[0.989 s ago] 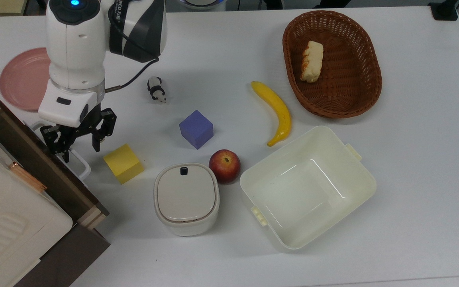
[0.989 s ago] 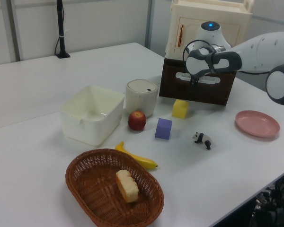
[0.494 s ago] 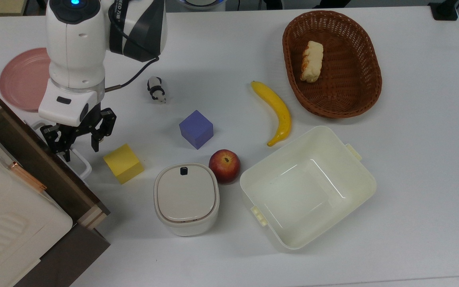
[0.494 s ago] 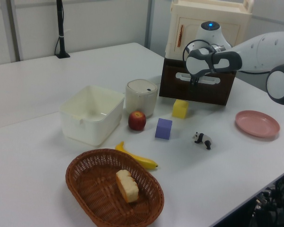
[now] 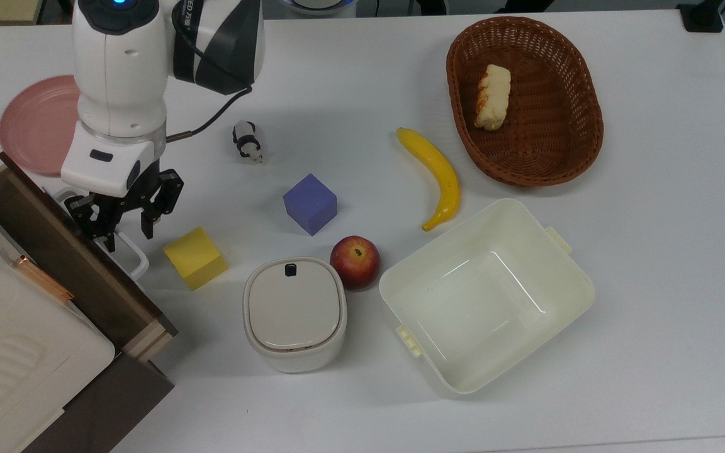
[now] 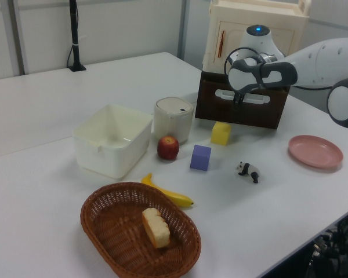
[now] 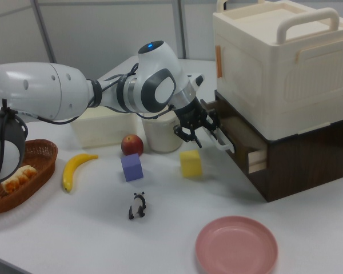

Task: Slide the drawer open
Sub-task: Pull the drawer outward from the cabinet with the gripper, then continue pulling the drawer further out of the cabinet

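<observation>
At the top view's left edge, drawer (image 5: 67, 251): drawn a little further out of the cabinet (image 7: 308, 154) than a second ago; partly open
Gripper (image 5: 124, 217): fingers spread astride the white handle (image 5: 129, 251), none clamped; pulling outward
Meaning: sliding under way; travel remains
Obstacle: yellow block (image 5: 196, 258) just beside the handle, in the drawer's path
Nearby: lidded pot (image 5: 294, 313); pink plate (image 5: 35, 123) on the table (image 5: 652, 264)

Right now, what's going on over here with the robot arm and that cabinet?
The arm has its gripper at the white bar handle of the wooden drawer, fingers straddling the bar. The drawer sticks partway out of the dark cabinet. A yellow block sits nearby, untouched.
</observation>
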